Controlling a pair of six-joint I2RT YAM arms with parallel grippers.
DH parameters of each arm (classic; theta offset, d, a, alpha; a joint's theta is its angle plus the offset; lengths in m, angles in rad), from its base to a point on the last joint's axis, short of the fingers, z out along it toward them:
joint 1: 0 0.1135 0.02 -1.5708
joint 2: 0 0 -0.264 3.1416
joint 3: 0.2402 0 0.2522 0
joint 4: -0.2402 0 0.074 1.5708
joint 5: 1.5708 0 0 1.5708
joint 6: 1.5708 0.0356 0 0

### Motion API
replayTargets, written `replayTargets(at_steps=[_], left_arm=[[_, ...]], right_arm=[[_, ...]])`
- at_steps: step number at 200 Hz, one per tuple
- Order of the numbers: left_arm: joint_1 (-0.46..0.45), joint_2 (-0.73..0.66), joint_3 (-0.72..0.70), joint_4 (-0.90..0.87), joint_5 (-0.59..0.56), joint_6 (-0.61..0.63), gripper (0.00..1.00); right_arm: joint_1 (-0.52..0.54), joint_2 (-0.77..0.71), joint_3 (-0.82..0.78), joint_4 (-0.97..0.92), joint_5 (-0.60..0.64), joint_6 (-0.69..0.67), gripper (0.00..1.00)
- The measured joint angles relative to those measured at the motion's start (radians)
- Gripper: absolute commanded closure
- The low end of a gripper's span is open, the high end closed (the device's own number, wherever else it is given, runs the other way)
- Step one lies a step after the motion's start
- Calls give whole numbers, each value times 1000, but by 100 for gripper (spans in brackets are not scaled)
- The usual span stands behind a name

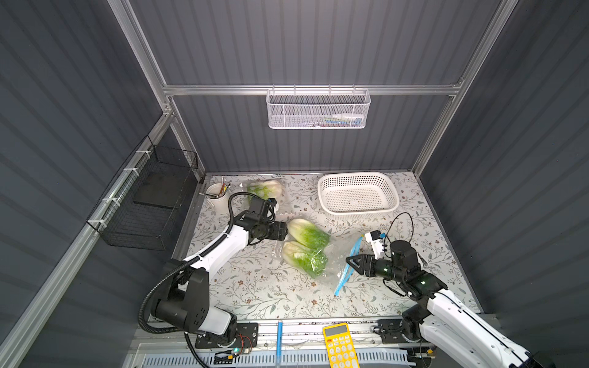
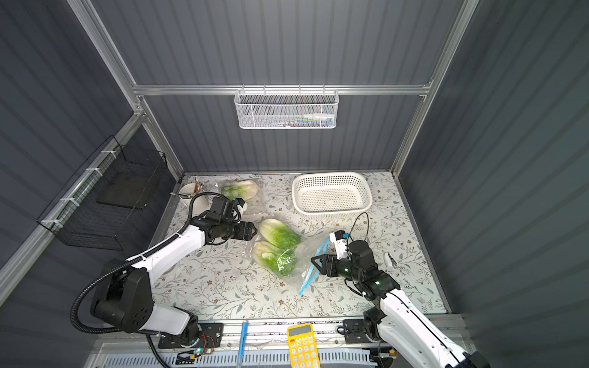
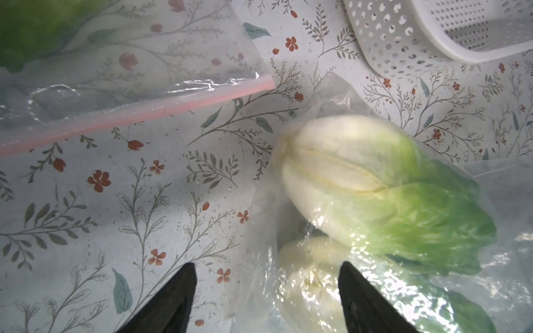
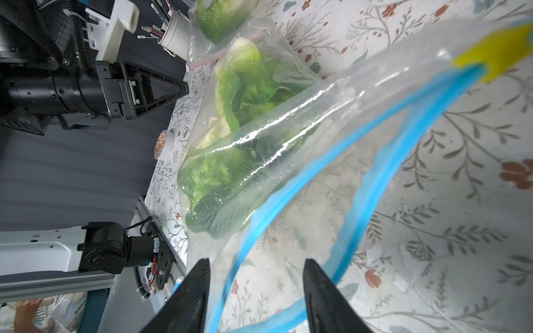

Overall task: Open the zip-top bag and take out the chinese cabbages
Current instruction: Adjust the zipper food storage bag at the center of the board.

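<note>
Three chinese cabbages (image 1: 307,234): two parallel in blue-zip bag (image 1: 338,251) — bases toward left gripper (image 1: 285,232), leaves toward right gripper (image 1: 348,261); third in pink-zip bag (image 3: 129,86). Both claws spread, pinching nothing.

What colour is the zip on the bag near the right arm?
Blue zip, best in right wrist view.

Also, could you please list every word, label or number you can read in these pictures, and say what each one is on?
No text can be read for certain.
Yellow calculator: the key markings are too small to read.
White cup: there is faint print on its side, too blurred to read.
Small round white object: it has an orange pattern but no legible letters.
</note>
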Motion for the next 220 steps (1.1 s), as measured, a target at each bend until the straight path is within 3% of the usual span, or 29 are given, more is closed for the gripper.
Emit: replayTargets(at_steps=[87, 148, 220], left_arm=[[35, 111, 43, 32, 20, -20, 23], [35, 132, 42, 51, 31, -20, 24], [35, 138, 31, 72, 43, -32, 24]], right_arm=[[0, 138, -43, 266, -79, 109, 67], [0, 173, -58, 349, -119, 150, 57], [0, 83, -108, 311, -136, 194, 64]])
